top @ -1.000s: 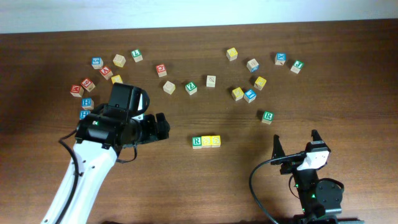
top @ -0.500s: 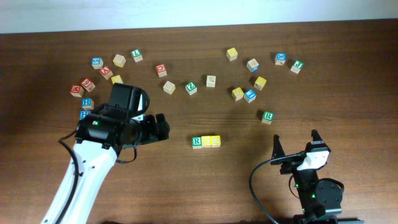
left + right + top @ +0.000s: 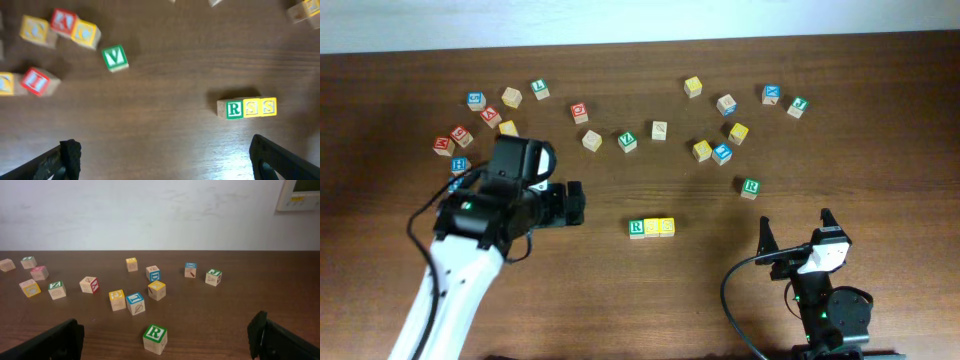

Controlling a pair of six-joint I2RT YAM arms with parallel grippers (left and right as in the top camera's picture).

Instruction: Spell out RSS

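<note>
My left gripper (image 3: 576,204) stands wide and empty, and so does my right gripper (image 3: 795,228). Ahead of the left one, nearer its right finger, the green R block (image 3: 234,109) and two yellow S blocks (image 3: 260,107) touch in a row.

The green-faced R cube (image 3: 636,228) sat upright on the dark wooden surface (image 3: 650,290), its white letter facing up. The first yellow S cube (image 3: 652,227) touched it, and the second yellow S cube (image 3: 667,226) touched that one. Together they made one straight row reading RSS.
</note>
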